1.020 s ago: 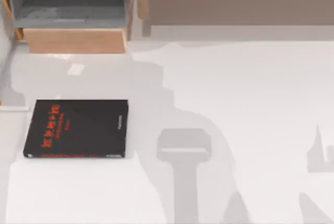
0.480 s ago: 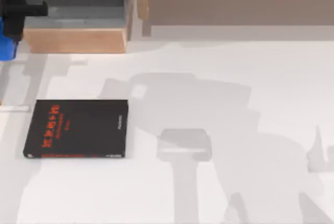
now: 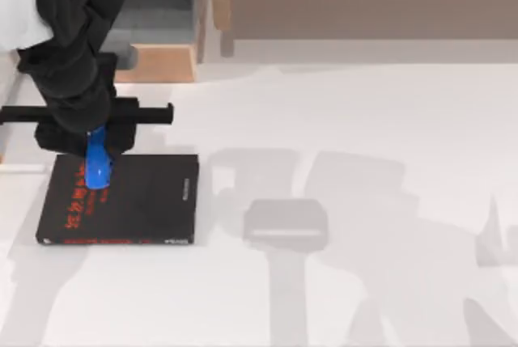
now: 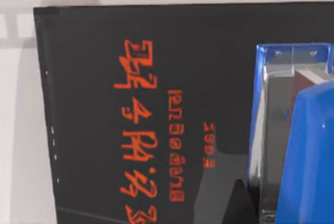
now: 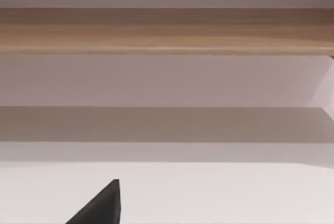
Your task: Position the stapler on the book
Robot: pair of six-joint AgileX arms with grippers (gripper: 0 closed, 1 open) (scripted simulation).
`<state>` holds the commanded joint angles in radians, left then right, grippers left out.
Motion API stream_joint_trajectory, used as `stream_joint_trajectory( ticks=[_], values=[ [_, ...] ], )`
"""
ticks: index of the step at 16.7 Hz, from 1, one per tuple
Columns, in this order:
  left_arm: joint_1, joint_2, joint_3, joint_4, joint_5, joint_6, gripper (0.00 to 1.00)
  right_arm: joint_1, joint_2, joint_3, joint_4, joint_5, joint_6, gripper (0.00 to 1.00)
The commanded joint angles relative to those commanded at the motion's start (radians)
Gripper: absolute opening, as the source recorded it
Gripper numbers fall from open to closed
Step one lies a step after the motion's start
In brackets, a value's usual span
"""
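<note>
Over the table's left side, the left gripper [image 3: 91, 146] pinches the glossy blue stapler [image 3: 98, 165], rounded end down above the flat black book [image 3: 137, 201] with red lettering. Half a second ago the arm sat at the far left edge, away from the book.

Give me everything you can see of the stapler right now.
The stapler is small, bright blue and glossy, elongated with a rounded end. The left tool carries it above the book, over the far left part of the cover near the red lettering. The left wrist view shows its clear-edged blue body close up.
</note>
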<state>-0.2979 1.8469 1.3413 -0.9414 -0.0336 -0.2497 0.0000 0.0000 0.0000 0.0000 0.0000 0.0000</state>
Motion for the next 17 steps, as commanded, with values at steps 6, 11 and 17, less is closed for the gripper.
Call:
stream_joint_trajectory(
  ticks=[6, 11, 17],
  values=[
    [-0.02, 0.002, -0.024, 0.006, -0.006, -0.019, 0.0, 0.0, 0.0, 0.0, 0.0, 0.0, 0.0, 1.0],
    [-0.016, 0.025, -0.058, 0.065, -0.005, -0.016, 0.0, 0.0, 0.0, 0.0, 0.0, 0.0, 0.0, 1.0],
    [-0.016, 0.049, -0.088, 0.116, -0.005, -0.015, 0.0, 0.0, 0.0, 0.0, 0.0, 0.0, 0.0, 1.0]
  ],
)
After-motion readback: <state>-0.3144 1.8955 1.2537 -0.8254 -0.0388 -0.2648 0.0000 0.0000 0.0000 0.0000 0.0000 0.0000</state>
